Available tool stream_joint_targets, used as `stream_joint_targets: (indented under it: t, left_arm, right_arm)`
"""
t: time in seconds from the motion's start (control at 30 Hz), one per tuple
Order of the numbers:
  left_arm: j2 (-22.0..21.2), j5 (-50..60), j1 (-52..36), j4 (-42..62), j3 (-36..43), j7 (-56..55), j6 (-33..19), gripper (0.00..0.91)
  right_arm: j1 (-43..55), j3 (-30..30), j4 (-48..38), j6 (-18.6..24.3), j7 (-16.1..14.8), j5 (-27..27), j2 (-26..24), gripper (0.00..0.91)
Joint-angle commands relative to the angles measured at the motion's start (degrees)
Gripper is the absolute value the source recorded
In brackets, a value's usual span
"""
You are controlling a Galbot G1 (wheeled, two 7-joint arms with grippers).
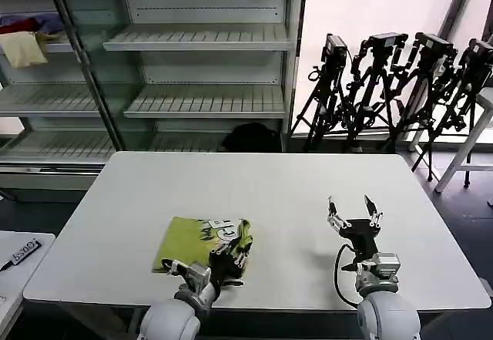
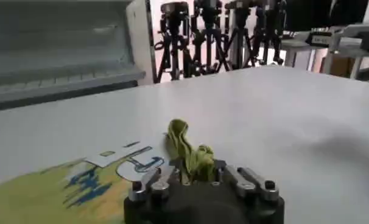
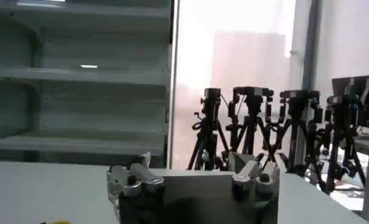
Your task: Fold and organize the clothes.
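Note:
The clothes, one lime yellow-green T-shirt (image 1: pixel 189 241), lie folded into a rough square near the front left of the white table (image 1: pixel 277 186), white and blue print facing up. At the shirt's near right corner, my left gripper (image 1: pixel 229 258) is open around a bunched ridge of the fabric. In the left wrist view that ridge (image 2: pixel 186 146) stands up between the fingers of the left gripper (image 2: pixel 193 175). My right gripper (image 1: pixel 352 210) is open and empty, fingers pointing forward, over the table's right half and well apart from the shirt. The right wrist view has the right gripper (image 3: pixel 193 173) with its jaws spread wide.
Grey shelving (image 1: pixel 200 39) stands behind the table, with a cream cloth (image 1: pixel 23 48) and a red cloth (image 1: pixel 21 25) on a shelf at upper left. Several black tripods (image 1: pixel 385 85) stand at the back right. A small side table (image 1: pixel 19 259) sits at the left.

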Motion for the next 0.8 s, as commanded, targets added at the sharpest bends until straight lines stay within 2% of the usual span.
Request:
stream_joint_targets:
  t: [0.03,0.3,0.5,0.53,0.67,0.8]
  left_arm:
    - [-1.12,0.95,0.00,2.69,1.72,-1.03,0.10,0.907]
    - [-3.10,-0.40,-0.08,2.97,2.88,-2.20,-0.26,0.907]
    - [-2.19,-9.52,-1.13,-1.55,-0.54,-3.10,-7.77,0.907]
    - [-1.31,-13.76,-1.44,-3.01,-2.73,-3.03,-8.55,0.907]
    - [1.48,-18.59,-1.87,-7.30,-12.60,-1.69,-10.27,0.907]
    - [5.21,-22.76,-0.29,-5.91,-27.68,1.53,-11.28,0.907]
  right_arm:
    - [-0.05,-0.01,0.16,0.01,0.08,-0.04,0.03,0.907]
    - [-0.29,-0.06,0.06,0.11,0.08,-0.23,0.07,0.907]
    - [-0.46,-0.01,0.00,0.23,0.01,-0.21,0.00,0.907]
    - [-0.45,0.04,-0.02,0.23,-0.01,-0.19,-0.05,0.907]
    - [-0.34,0.13,-0.10,0.25,-0.14,-0.12,-0.26,0.907]
    - [-0.01,0.01,-0.23,0.20,-0.22,-0.12,-0.43,0.907]
